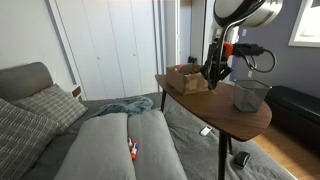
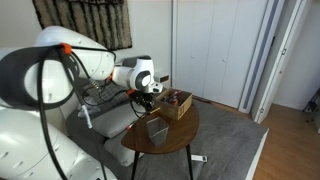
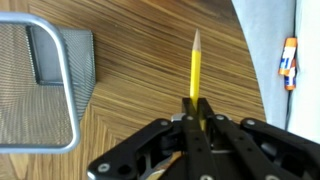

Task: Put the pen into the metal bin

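One pencil (image 3: pixel 196 65) apparently between the two fingers (image 3: pixel 204 113).

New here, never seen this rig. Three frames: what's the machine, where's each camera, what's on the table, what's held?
It is a single robot arm with a gripper at its end. Two pictures come from cameras standing in the room; they show the arm over a small round wooden table beside a sofa. The third comes from a camera on the wrist, looking past the gripper. On the table stand a wire-mesh metal bin and a shallow brown box. The gripper is shut on a yellow pencil, which points out over bare wood beside the bin, not yet in it. A small red-orange and white item lies off the table.
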`<state>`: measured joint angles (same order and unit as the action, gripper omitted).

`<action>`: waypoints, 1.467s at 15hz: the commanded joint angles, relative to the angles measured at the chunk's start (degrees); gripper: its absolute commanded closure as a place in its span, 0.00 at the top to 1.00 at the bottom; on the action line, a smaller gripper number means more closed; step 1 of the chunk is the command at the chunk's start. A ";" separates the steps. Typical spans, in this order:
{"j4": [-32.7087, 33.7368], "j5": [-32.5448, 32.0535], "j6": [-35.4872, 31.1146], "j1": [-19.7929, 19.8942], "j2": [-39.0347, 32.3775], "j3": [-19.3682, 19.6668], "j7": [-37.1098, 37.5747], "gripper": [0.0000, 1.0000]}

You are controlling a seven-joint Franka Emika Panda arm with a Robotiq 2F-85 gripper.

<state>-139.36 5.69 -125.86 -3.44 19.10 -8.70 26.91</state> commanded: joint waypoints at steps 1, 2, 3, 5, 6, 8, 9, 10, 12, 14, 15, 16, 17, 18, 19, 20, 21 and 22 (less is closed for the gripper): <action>-1.94 -2.14 8.10 0.15 11.56 -0.23 -2.06 0.02; -1.57 -2.77 10.91 0.41 13.74 -0.10 -2.83 0.02; -1.08 -3.34 13.83 0.55 15.64 0.06 -3.74 0.02; 0.65 -5.38 21.55 0.86 18.87 0.22 -6.34 0.02; 2.00 -6.81 26.36 1.03 19.86 0.18 -7.87 0.02; 4.84 -9.23 34.96 1.11 20.35 0.21 -11.05 0.02; 6.31 -10.00 38.90 0.79 19.76 0.58 -13.41 0.02; 7.56 -10.99 41.86 0.64 19.05 0.86 -15.51 0.02; 9.35 -12.87 45.51 0.29 17.28 1.39 -19.43 0.02; 10.46 -14.80 46.59 -0.04 14.82 1.63 -22.68 0.02; 10.99 -16.21 46.90 -0.16 13.25 1.60 -24.30 0.02; 11.27 -17.64 46.93 -0.33 11.60 1.75 -26.12 0.02; 11.51 -18.95 46.69 -0.42 10.16 1.74 -27.30 0.02; 11.82 -19.50 46.52 -0.74 8.50 2.06 -28.95 0.02; 12.23 -20.46 46.83 -0.85 7.01 2.07 -30.08 0.02; 12.62 -21.15 47.23 -1.01 5.71 2.18 -31.39 0.02; 13.07 -21.57 47.41 -1.12 4.43 2.42 -32.81 0.02; 13.48 -21.73 47.59 -1.24 3.38 2.63 -34.20 0.02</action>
<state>-129.30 -13.92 -80.95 -3.25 26.83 -7.26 -3.10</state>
